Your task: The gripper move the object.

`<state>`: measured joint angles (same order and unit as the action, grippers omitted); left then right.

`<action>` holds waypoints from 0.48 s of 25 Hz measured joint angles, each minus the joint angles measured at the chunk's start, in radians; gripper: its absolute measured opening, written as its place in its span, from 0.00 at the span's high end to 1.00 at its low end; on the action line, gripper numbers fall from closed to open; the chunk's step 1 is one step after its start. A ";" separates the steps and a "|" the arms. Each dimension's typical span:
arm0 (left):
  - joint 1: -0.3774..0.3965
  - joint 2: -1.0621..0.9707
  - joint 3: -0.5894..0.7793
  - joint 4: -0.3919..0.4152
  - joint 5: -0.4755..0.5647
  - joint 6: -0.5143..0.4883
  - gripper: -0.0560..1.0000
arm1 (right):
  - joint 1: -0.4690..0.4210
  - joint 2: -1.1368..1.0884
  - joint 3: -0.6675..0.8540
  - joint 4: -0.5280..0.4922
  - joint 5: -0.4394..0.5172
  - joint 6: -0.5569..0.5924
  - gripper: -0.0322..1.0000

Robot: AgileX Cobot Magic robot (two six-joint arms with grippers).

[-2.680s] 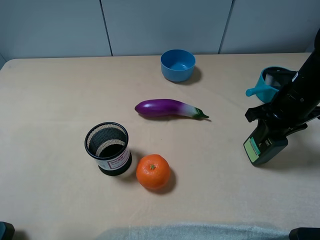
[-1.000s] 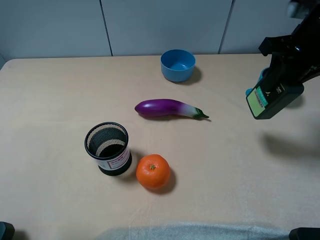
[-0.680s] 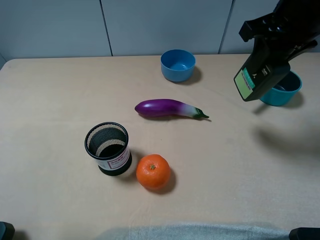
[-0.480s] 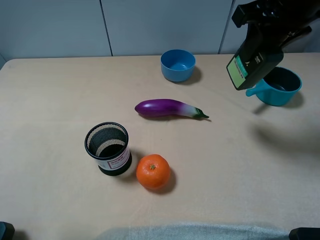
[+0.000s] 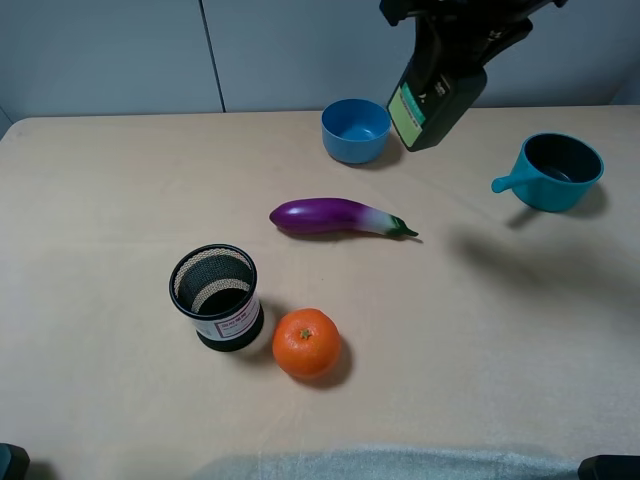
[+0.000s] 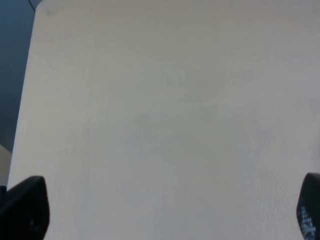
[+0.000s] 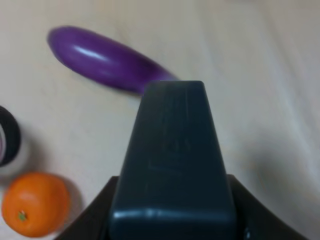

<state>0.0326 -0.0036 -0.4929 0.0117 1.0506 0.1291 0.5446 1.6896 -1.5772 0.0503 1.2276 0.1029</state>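
My right gripper (image 5: 455, 30) is shut on the dark green-black bottle (image 5: 436, 95) and holds it high above the table, near the back, just right of the blue bowl (image 5: 355, 130). Its light green label faces left. In the right wrist view the bottle (image 7: 172, 160) fills the middle, held between the fingers (image 7: 107, 212), with the eggplant (image 7: 102, 60) at the upper left. The left gripper (image 6: 165, 210) shows only its two fingertips at the frame's corners, wide apart, over bare table.
A purple eggplant (image 5: 340, 217) lies mid-table. A black mesh cup (image 5: 216, 296) and an orange (image 5: 306, 343) stand front left. A teal cup with a handle (image 5: 553, 171) stands at the right. Grey wall panels run behind the table.
My right gripper lifted the bottle off the table at the right, then carried it up and leftward past the teal cup toward the blue bowl. The other objects have not moved.
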 joint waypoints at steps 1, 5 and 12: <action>0.000 0.000 0.000 0.000 0.000 0.000 0.01 | 0.010 0.019 -0.024 0.000 0.001 0.000 0.69; 0.000 0.000 0.000 0.000 0.000 0.000 0.01 | 0.045 0.091 -0.121 0.000 0.002 0.000 0.69; 0.000 0.000 0.000 0.000 0.000 0.000 0.01 | 0.091 0.235 -0.295 0.000 0.004 0.000 0.69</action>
<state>0.0326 -0.0036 -0.4929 0.0117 1.0506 0.1291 0.6354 1.9242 -1.8725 0.0505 1.2313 0.1029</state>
